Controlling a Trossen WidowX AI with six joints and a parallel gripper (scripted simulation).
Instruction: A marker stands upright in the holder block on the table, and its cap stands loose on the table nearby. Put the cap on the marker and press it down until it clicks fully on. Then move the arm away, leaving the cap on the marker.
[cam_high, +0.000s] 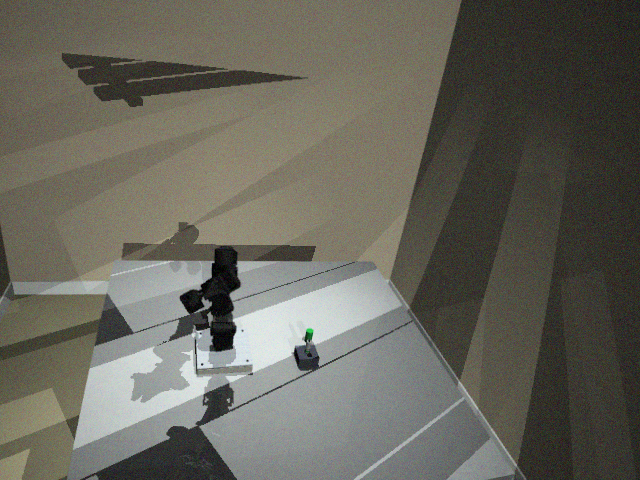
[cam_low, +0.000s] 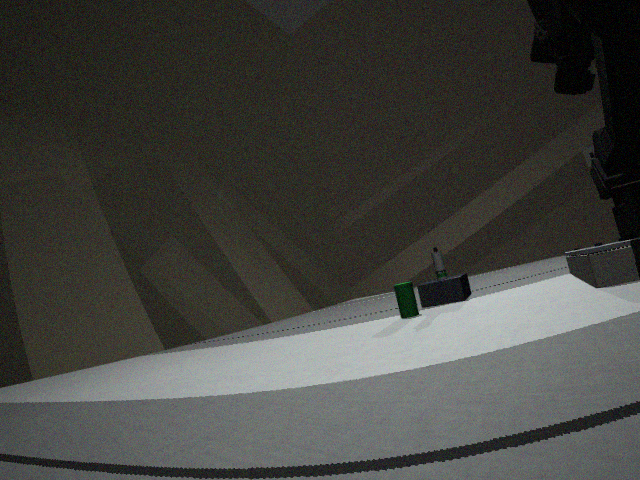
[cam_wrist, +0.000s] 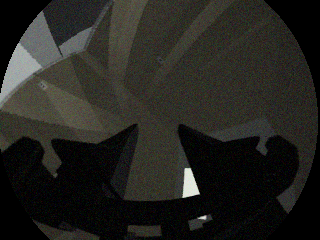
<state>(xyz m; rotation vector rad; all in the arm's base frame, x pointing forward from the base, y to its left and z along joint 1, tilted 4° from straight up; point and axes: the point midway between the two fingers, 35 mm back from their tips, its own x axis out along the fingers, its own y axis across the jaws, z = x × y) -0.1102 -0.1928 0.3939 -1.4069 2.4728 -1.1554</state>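
Observation:
The green cap (cam_high: 309, 332) (cam_low: 406, 300) stands upright on the table, close beside the holder. The dark holder block (cam_high: 307, 360) (cam_low: 444, 292) sits to the right of the arm's base in the top view. The grey marker (cam_high: 308, 346) (cam_low: 438, 263) stands upright in it with its dark tip up and bare; in the top view it overlaps the cap. My gripper (cam_wrist: 158, 127) is partly open, with nothing between its fingertips in the wrist view. It is away from the cap and marker, and the wrist view shows neither of them.
The black arm (cam_high: 222, 304) rises folded above its pale base plate (cam_high: 232, 368), left of the holder block in the top view. The table (cam_high: 372, 403) (cam_low: 258, 423) has its right edge beyond the block. Walls fill much of the wrist view.

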